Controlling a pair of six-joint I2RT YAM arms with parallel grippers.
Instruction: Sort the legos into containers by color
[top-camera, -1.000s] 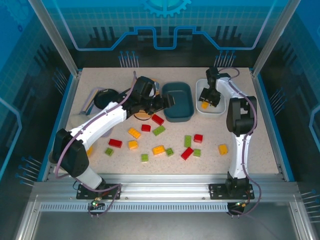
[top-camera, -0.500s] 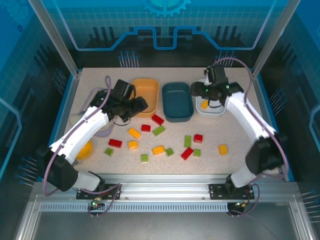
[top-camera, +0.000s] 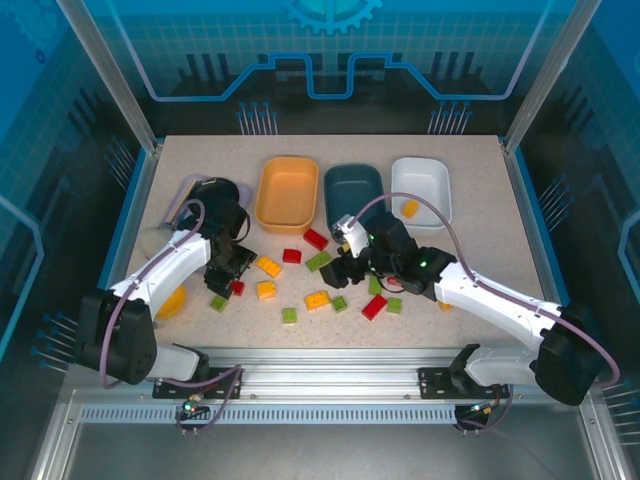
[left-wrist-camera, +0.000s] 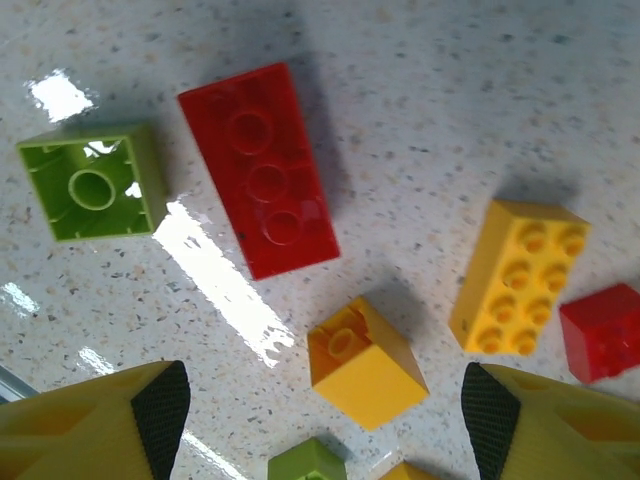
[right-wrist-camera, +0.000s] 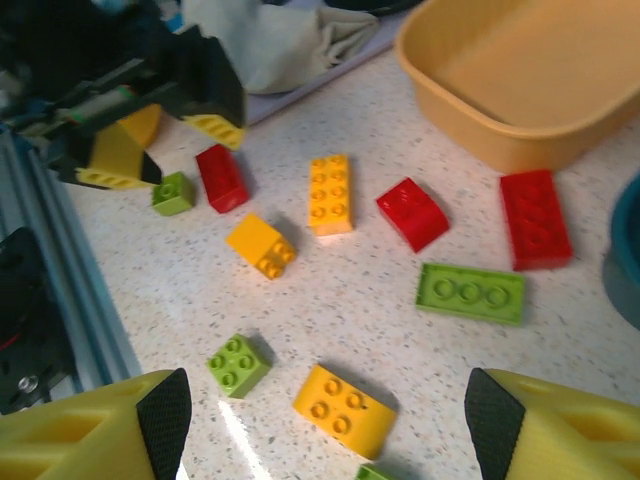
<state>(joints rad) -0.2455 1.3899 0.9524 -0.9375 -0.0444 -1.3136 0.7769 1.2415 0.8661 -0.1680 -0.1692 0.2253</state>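
leaving containers (top-camera: 287, 190), both pincers (top-camera: 228, 285) (top-camera: 340, 270) over legos (top-camera: 317, 299)

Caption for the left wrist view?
Open left gripper hovers over a red oblong plastic brick, a light green square brick and yellow-orange bricks on the speckled table.

An orange tub (top-camera: 287, 193), a dark teal tub (top-camera: 353, 192) and a white tub (top-camera: 421, 178) line the far tabletop (top-camera: 480, 250); 1 yellow-orange brick (top-camera: 410, 208) lies in the white one. Nearer, legos (top-camera: 317, 299) lie scattered. The left hand (top-camera: 228, 279) hangs by a red brick (top-camera: 238, 288), the right hand (top-camera: 341, 274) over the scatter's middle.
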